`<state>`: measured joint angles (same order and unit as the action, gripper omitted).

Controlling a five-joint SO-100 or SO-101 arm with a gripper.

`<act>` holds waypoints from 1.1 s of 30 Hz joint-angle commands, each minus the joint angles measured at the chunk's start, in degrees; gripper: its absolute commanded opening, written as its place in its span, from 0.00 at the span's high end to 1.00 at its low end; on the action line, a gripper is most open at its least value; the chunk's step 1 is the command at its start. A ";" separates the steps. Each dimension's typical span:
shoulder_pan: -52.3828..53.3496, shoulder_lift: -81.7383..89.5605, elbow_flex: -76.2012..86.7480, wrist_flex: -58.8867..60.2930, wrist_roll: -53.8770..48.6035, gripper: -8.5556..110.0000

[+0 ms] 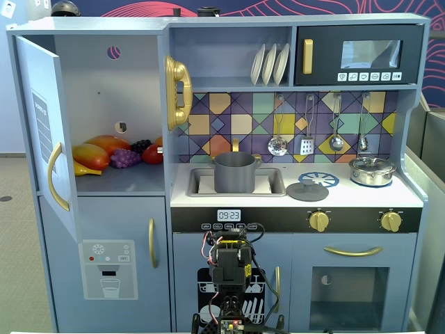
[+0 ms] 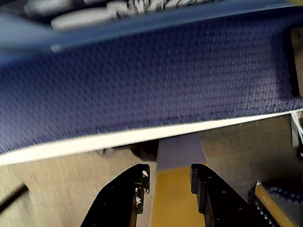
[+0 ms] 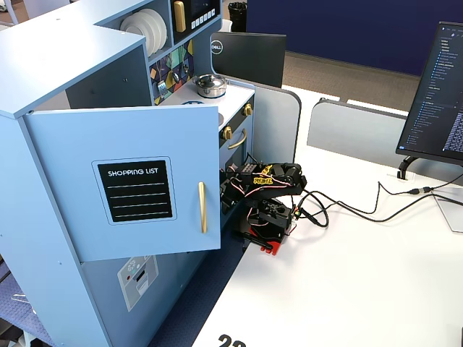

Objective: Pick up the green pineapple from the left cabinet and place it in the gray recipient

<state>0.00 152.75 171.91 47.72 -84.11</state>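
Observation:
The left cabinet (image 1: 104,76) stands open, its door (image 1: 40,125) swung out to the left; the door also shows in a fixed view (image 3: 130,181). On its shelf lie orange and yellow fruits (image 1: 94,154), a purple grape bunch (image 1: 125,158) and a red fruit (image 1: 152,154). No green pineapple shows in any view. The gray recipient (image 1: 234,172) stands in the sink. My arm (image 1: 229,268) is folded low in front of the kitchen, also seen on the white table (image 3: 264,191). My gripper (image 2: 168,172) is open and empty, facing the floor and a blue partition.
A flat gray lid (image 1: 306,190) lies on the counter right of the sink. A shiny silver lidded pot (image 1: 372,170) stands at the far right. Utensils (image 1: 306,129) hang on the back wall. A monitor (image 3: 434,94) and cables (image 3: 362,206) are on the table.

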 commanded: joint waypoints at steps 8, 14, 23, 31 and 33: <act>1.93 25.22 0.18 37.53 -2.02 0.93; 4.39 29.36 0.09 39.90 -3.34 0.90; 4.31 29.36 0.09 39.90 -2.46 0.89; 4.31 29.36 0.09 39.90 -2.46 0.88; 4.31 29.36 0.09 39.90 -2.46 0.88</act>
<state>3.43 182.46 172.18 77.34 -87.01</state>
